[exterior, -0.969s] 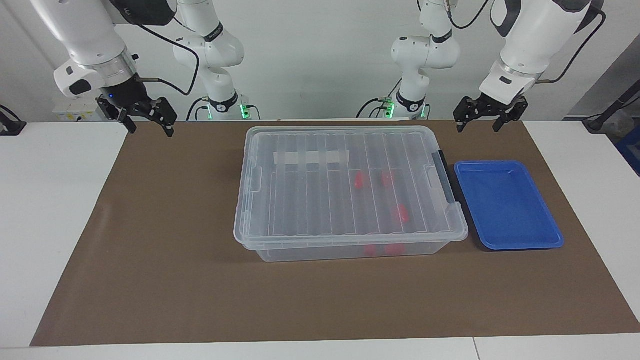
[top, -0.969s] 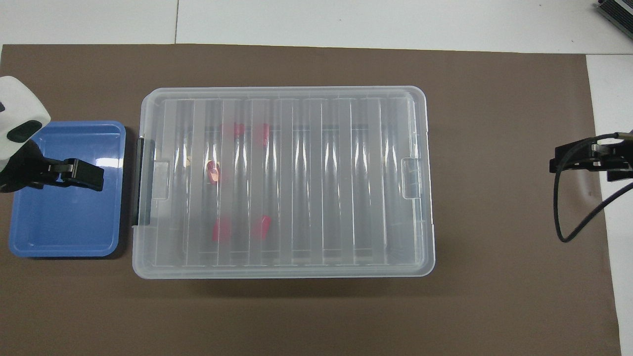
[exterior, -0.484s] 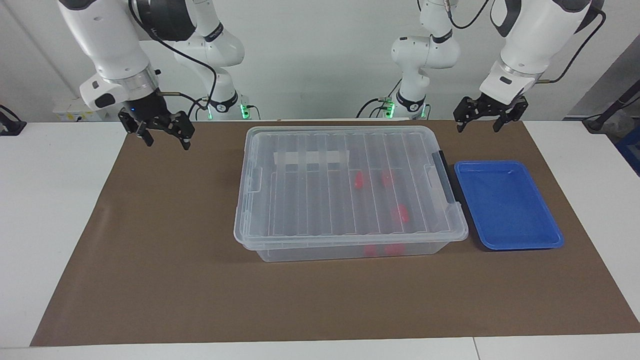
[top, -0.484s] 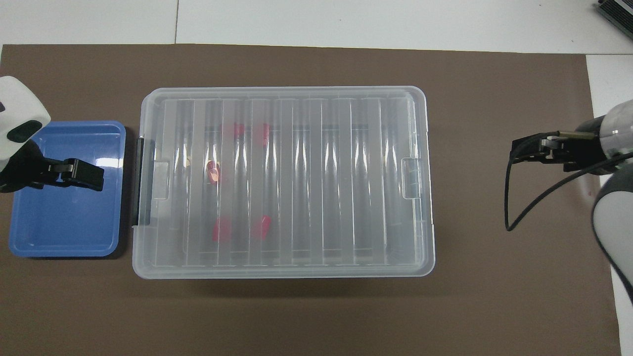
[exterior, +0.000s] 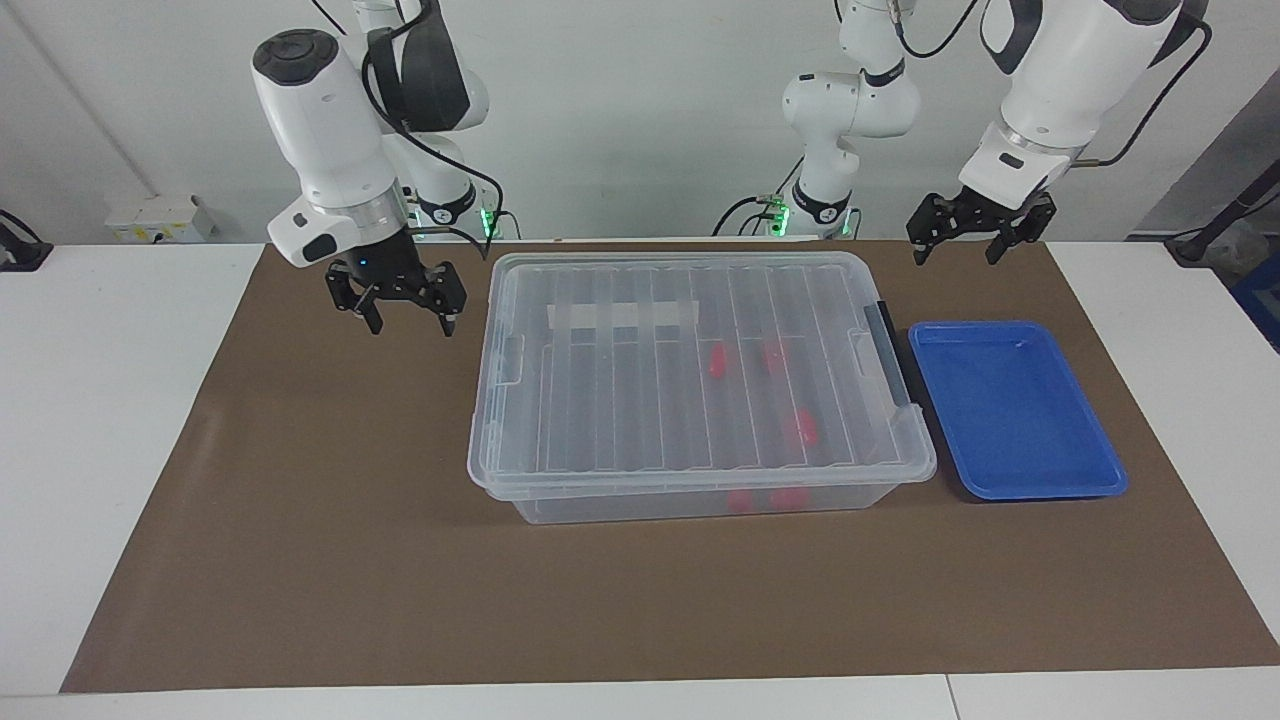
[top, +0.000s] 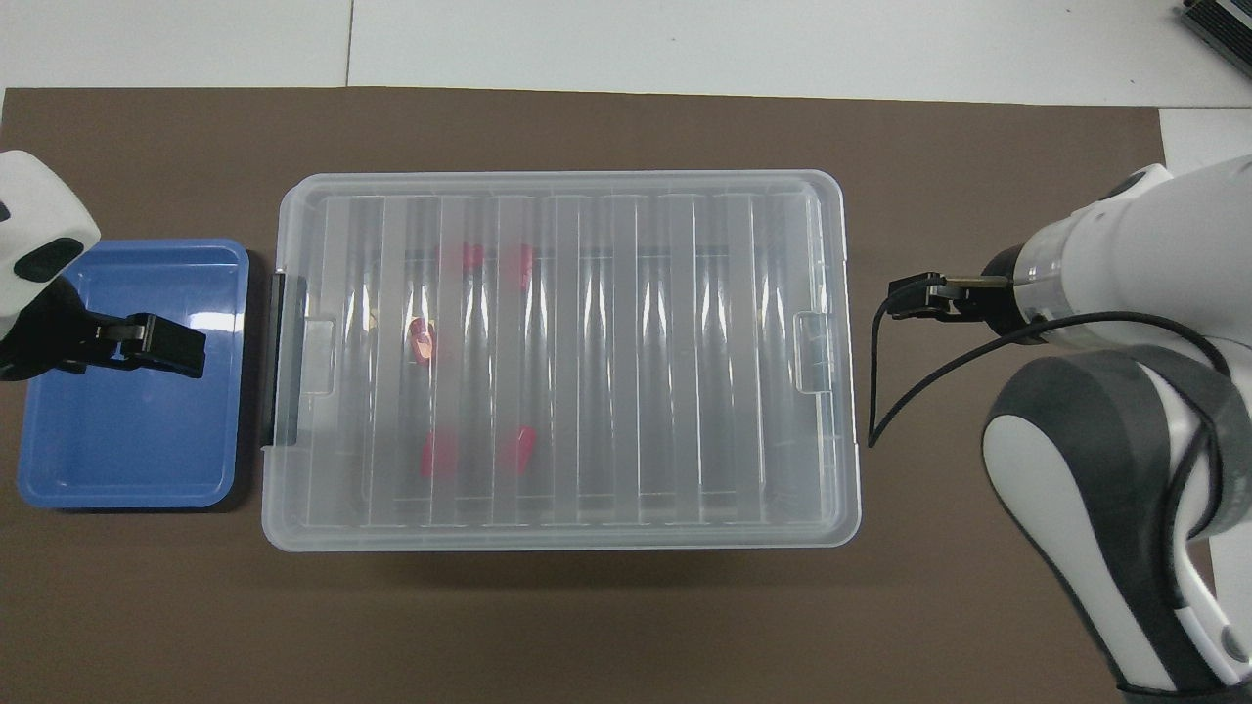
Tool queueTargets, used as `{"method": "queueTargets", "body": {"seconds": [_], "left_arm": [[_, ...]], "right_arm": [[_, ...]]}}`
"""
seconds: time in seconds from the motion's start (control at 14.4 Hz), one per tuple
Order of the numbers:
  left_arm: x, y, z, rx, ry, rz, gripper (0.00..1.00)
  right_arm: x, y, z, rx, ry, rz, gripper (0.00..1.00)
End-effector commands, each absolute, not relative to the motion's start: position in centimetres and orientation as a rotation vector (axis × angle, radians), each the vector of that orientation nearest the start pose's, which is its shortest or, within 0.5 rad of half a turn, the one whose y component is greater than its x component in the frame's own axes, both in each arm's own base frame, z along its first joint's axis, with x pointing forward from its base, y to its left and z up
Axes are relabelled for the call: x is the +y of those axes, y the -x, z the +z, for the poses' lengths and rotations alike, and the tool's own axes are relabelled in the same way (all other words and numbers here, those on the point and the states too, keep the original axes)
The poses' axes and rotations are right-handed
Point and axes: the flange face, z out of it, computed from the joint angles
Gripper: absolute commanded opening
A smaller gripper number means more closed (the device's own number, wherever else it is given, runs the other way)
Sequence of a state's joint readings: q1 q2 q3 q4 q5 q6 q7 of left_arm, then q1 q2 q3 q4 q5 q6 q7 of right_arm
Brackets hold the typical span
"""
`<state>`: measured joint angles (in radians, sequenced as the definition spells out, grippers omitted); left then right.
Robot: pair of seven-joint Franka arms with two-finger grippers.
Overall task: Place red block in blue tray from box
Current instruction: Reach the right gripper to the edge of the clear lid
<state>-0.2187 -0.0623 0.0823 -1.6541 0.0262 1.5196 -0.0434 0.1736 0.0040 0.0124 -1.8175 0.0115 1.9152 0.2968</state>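
Note:
The box (exterior: pixel 640 400) is a clear bin in the middle of the brown mat, with its ribbed lid closed and a black latch handle (exterior: pixel 888 350) at the end beside the blue tray (exterior: pixel 1010 420). Several red blocks (exterior: pixel 717 362) show through the lid, in the half toward the tray. In the overhead view the box (top: pixel 685 362), red blocks (top: pixel 423 339) and tray (top: pixel 127 440) show too. The tray holds nothing. My right gripper (exterior: pixel 410 318) is open and empty in the air over the mat, beside the box's end away from the tray. My left gripper (exterior: pixel 965 243) is open and empty, and waits in the air over the tray (top: pixel 166 347).
The brown mat (exterior: pixel 330 520) covers most of the white table (exterior: pixel 100 400). The right arm's cable (top: pixel 880 391) hangs close to the box's end.
My right gripper has moved from the table's edge toward the box and come lower. The left arm, box, blocks and tray have not moved.

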Motion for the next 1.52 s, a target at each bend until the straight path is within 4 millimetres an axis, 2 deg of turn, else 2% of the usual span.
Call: {"method": "queueTargets", "body": {"seconds": [0.0,0.28,0.42,0.55,0.76,1.11,1.45], "left_arm": [[-6.5,-51.7,61.6,0.137,3.12,0.114,1.0],[-6.5,-51.7,61.6,0.137,3.12,0.116,1.0],[-6.6,-51.7,61.6,0.139,3.119,0.116,1.0],[-6.5,-51.7,61.6,0.137,3.12,0.114,1.0],[-6.6,-51.7,61.6,0.139,3.119,0.114,1.0],[-6.5,-51.7,61.6,0.137,3.12,0.114,1.0],[-6.5,-51.7,61.6,0.137,3.12,0.114,1.0]], "right_arm": [[12.7,-56.6,51.5,0.187,3.1,-0.124,1.0],[15.4,-56.1,48.5,0.155,3.097,-0.123,0.99],[15.4,-56.3,47.6,0.162,3.101,-0.111,0.99],[15.4,-56.3,47.5,0.164,3.101,-0.113,0.98],[15.1,-55.6,46.6,0.167,3.109,-0.077,0.97],[13.7,-55.7,46.3,0.167,3.114,-0.06,0.96],[11.0,-56.2,46.1,0.132,3.12,-0.05,0.96]]}}
